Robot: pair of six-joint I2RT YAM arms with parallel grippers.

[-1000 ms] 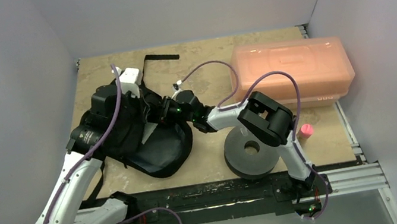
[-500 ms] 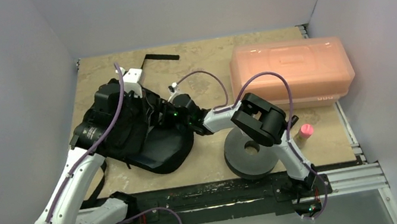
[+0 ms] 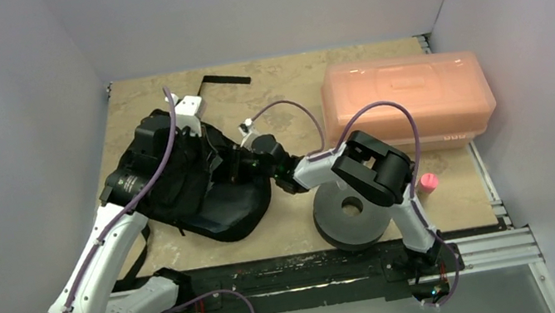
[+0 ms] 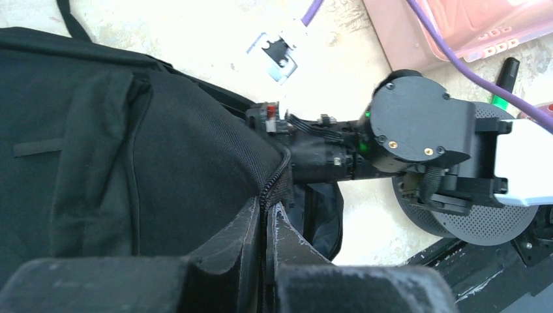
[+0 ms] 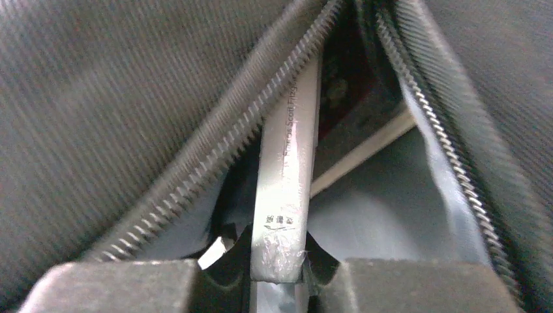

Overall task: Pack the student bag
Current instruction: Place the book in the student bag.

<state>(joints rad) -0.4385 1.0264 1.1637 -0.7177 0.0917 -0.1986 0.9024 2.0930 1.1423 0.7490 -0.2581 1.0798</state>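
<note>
Right wrist view: the right end effector (image 5: 279, 270) pinches a thin grey item (image 5: 287, 163) edge-on between its pads, with small print along the item's edge. The item pokes up through the open zipper (image 5: 248, 130) into the student bag (image 5: 98, 91). Zipper teeth run on either side of it, and pale lining shows behind.

Left wrist view: the left end effector (image 4: 264, 225) is pressed nearly together on the bag's zipper edge. The zip strip runs up out of the narrow gap between the fingers (image 4: 228, 241). Black fabric bulges to the left of that grip. The right arm's wrist (image 4: 417, 130) reaches in from the right, its tip at the bag opening.

Top view: the bag lies floppy on the left half of the tabletop (image 3: 287, 79), with both end effectors at its upper right part. A black strap (image 3: 224, 79) lies beyond it near the back wall. A dark grey spool (image 3: 350, 212) lies flat to the right of the bag near the front edge, partly under the right arm. A translucent orange box (image 3: 408, 102), lid shut, sits at the back right, apart from the bag. A small pink-capped item (image 3: 427, 181) stands near the spool, in front of the box.
</note>
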